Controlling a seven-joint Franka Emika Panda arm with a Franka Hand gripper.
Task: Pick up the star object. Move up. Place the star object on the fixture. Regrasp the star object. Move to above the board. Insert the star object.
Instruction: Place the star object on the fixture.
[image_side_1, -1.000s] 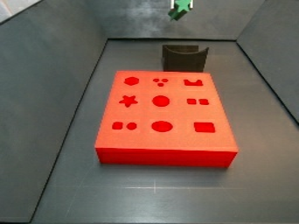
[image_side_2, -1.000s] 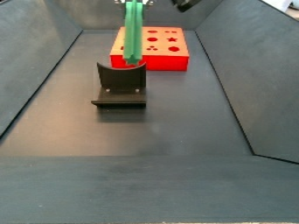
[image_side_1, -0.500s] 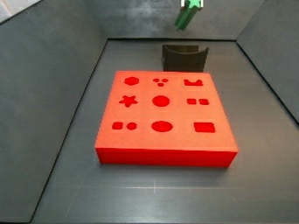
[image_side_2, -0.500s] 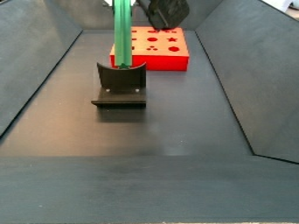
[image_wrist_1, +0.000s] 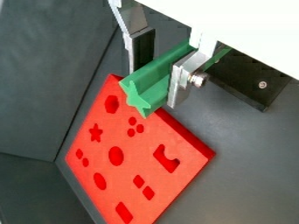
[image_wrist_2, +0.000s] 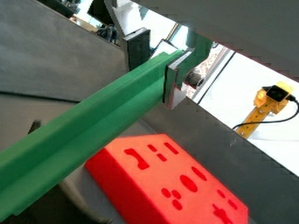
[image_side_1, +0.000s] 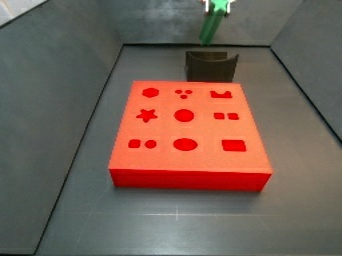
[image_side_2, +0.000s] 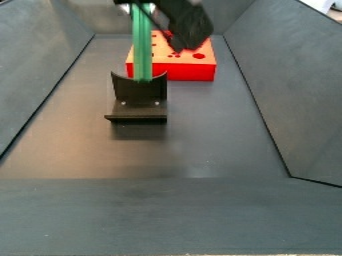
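My gripper (image_wrist_1: 162, 66) is shut on the star object (image_wrist_1: 149, 85), a bright green ridged rod, near one end; its star end-face shows in a wrist view. The rod's long side shows in a wrist view (image_wrist_2: 82, 140) between the fingers (image_wrist_2: 177, 77). In a side view the rod (image_side_2: 140, 45) stands nearly upright, its lower end at the notch of the dark fixture (image_side_2: 136, 98); I cannot tell if it rests there. The gripper (image_side_2: 158, 12) holds its top. The red board (image_side_2: 187, 58) lies behind the fixture. In a side view the rod (image_side_1: 213, 22) hangs just above the fixture (image_side_1: 211, 67).
The red board (image_side_1: 187, 135) with its star, circle and square cutouts fills the middle of the floor, in front of the fixture in that side view. Grey sloping walls (image_side_1: 74, 90) enclose the floor on both sides. A yellow device (image_wrist_2: 267, 101) stands outside the enclosure.
The gripper has swung in and tilted, carrying the green rod sideways and slightly down, so the rod's lower end now sits at the fixture's notch.
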